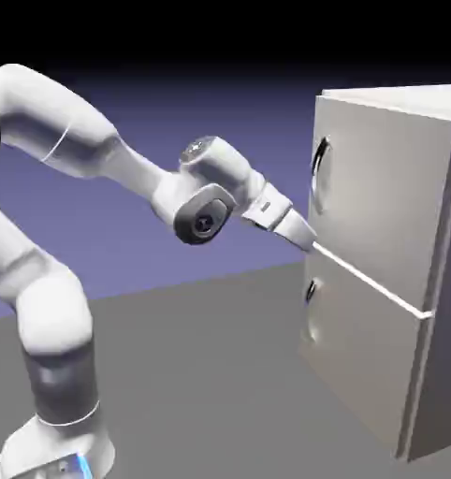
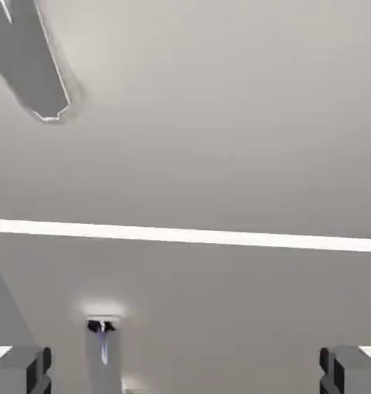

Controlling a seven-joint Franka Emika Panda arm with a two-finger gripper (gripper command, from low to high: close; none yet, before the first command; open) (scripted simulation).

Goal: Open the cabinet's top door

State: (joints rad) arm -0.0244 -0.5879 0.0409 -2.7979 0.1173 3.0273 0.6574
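At the exterior view's right, the tall cabinet [image 1: 446, 374], upright, with its front toward the arm [image 1: 140, 178]. On the upper part of this front, the top door [image 1: 384, 187], looking shut, above the lower panel [image 1: 360, 351] and the bright seam [image 1: 370, 281]. Just before the front, near the height of this seam, the gripper [image 1: 309, 244], open, with fingers wide apart and nothing between. Above the gripper, and near the door's edge on the exterior view's left, the top handle [image 1: 319, 165], with its long axis upright: so, for the coming move, probably a rise along the door first, then a closing around the handle from its two sides. In the hand view, the same handle toward the upper left corner, slanting, well apart from the finger tips [image 2: 35, 371]. Closer to these tips, the lower handle [image 2: 104, 358], probably easy to take by mistake. Cut off by the hand view's border, the top handle's upper part; hard to make out, the small gap between gripper and front, touching or not impossible to tell.
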